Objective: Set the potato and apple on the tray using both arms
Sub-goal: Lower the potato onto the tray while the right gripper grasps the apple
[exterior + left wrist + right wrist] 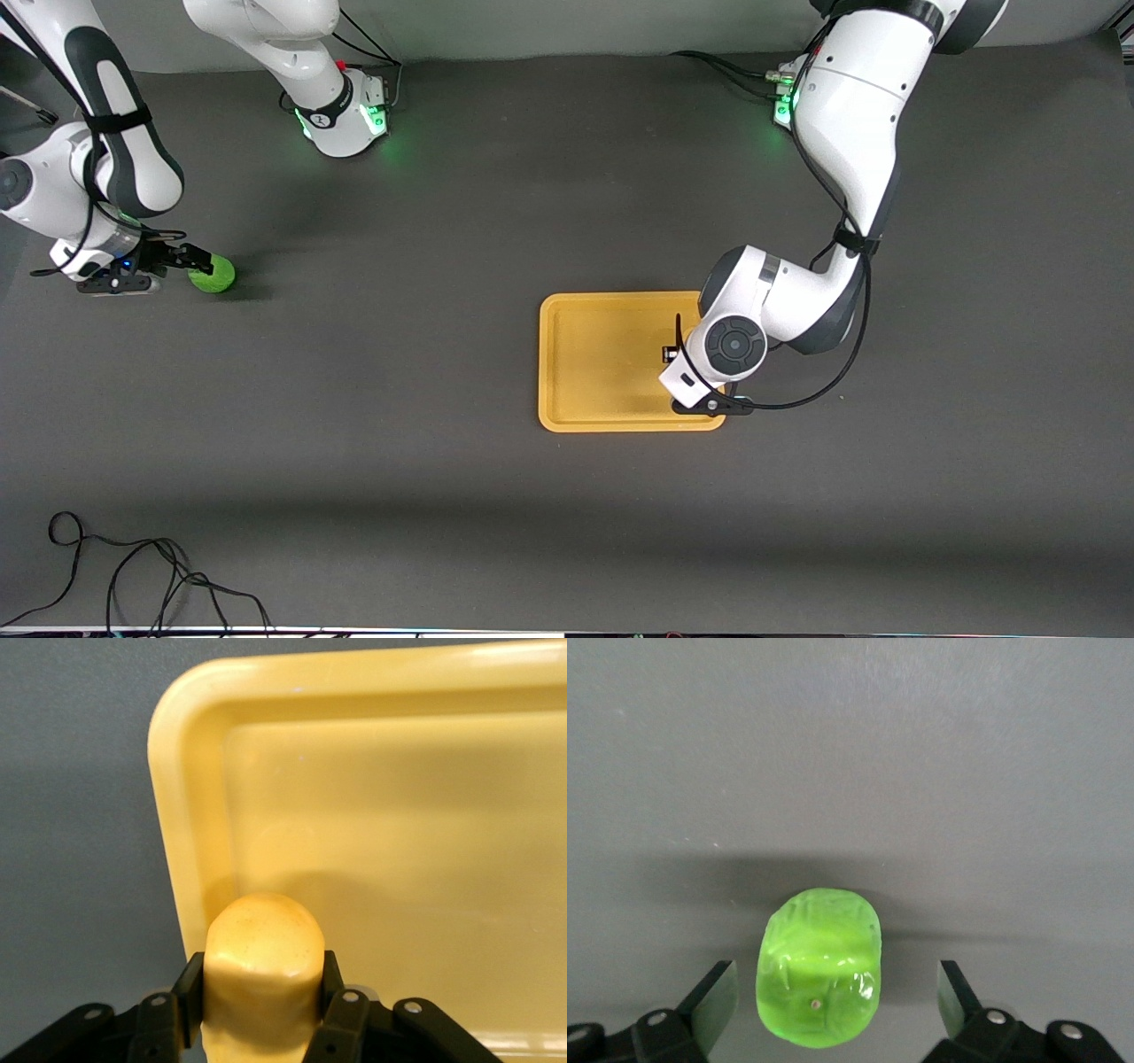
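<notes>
The yellow-orange tray (567, 422) lies toward the left arm's end of the table. My left gripper (671, 354) hangs over the tray's edge at that end, mostly hidden under its wrist. In the left wrist view this gripper (261, 979) is shut on the potato (263, 939), held just above the tray's rim (186, 815) near a corner. The green apple (213, 276) rests on the table at the right arm's end. My right gripper (197, 263) is still above it. In the right wrist view its fingers (718, 992) stand open, with gaps on both sides of the apple (819, 979).
Loose black cables (133, 576) lie on the table close to the front camera at the right arm's end. The two arm bases (350, 115) with green lights stand along the edge farthest from the camera. The table is dark grey.
</notes>
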You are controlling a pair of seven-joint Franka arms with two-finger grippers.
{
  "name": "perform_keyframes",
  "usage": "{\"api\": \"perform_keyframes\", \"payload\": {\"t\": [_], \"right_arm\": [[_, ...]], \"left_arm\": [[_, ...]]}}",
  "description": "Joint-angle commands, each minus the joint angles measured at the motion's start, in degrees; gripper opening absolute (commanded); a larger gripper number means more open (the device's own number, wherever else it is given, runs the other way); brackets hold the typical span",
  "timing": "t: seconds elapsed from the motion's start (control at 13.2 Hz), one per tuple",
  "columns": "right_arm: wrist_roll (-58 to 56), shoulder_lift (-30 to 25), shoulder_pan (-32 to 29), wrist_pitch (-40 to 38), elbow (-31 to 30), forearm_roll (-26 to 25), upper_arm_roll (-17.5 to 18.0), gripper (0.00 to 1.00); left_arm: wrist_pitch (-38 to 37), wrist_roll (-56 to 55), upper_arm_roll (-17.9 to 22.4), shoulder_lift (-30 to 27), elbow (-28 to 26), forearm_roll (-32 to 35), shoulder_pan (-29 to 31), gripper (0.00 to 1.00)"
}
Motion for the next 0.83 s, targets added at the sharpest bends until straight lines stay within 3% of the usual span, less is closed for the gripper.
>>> {"api": "perform_keyframes", "payload": {"t": [0.0, 0.15, 0.3, 0.38, 0.45, 0.53, 0.75], "right_arm": [[-7.76, 3.02, -0.08, 1.34, 0.29, 7.40, -0.46, 1.00], [-14.19, 6.27, -0.08, 4.32, 0.29, 13.48, -0.47, 1.00], [-14.91, 6.64, 0.09, 4.33, 0.37, 14.39, -0.47, 0.94], [-14.91, 6.55, 0.10, 3.98, 0.37, 14.39, -0.38, 0.68], [-14.83, 6.55, 0.10, 3.63, 0.46, 14.48, -0.38, 0.50], [-14.74, 6.29, 0.18, 2.84, 0.46, 14.48, -0.38, 0.45], [-13.95, 4.45, 0.80, -3.03, 4.14, 14.48, -0.11, 0.40]], "left_arm": [[1.07, -0.75, 0.46, 0.04, 0.01, 0.06, -0.56, 0.15], [1.15, -0.75, 0.46, 0.13, 0.01, 0.06, -0.65, 0.35], [1.42, -0.66, 0.46, 0.21, 0.01, 0.85, -0.65, 0.65], [1.33, -0.57, 0.46, 0.13, 0.19, 1.20, -0.57, 0.76], [1.33, -0.57, 0.55, -0.14, 0.27, 1.21, -0.48, 0.80], [1.33, -0.57, 0.64, -0.31, 0.36, 1.21, -0.48, 0.84], [0.55, 0.04, 1.43, -2.85, 1.15, 1.21, 0.66, 0.98]]}}
